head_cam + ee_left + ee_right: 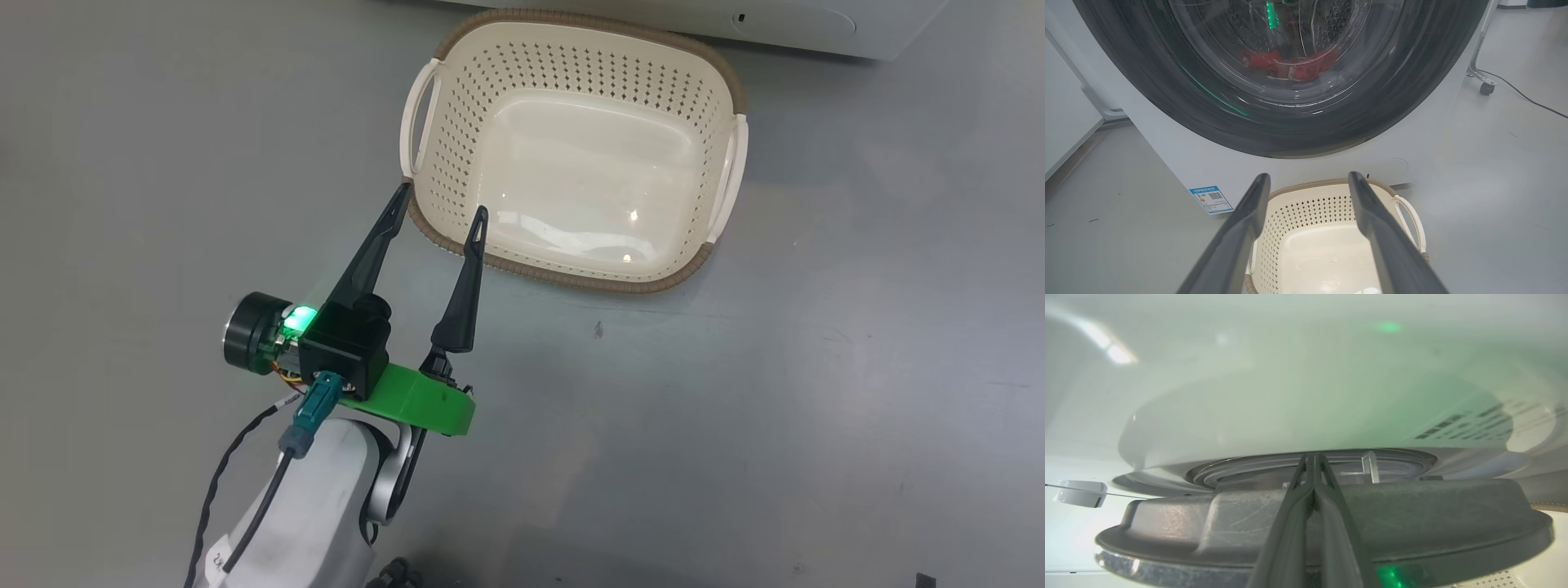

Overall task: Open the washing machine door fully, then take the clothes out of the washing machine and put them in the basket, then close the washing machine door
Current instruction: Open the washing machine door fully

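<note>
Gaping left jaws by the basket [457,122]; right jaws pressed together beside the washing machine door [1412,514].

Ahead of your left gripper [442,201] the washing machine door [1274,136] is blocking; below it, the basket [1306,204] is lying open.

The basket [457,131] is glossy cream plastic, its brown rim woven-looking; the washing machine door [1167,106] pairs shiny black rim with clear glass; the clothes [1261,61] look cloth
</note>
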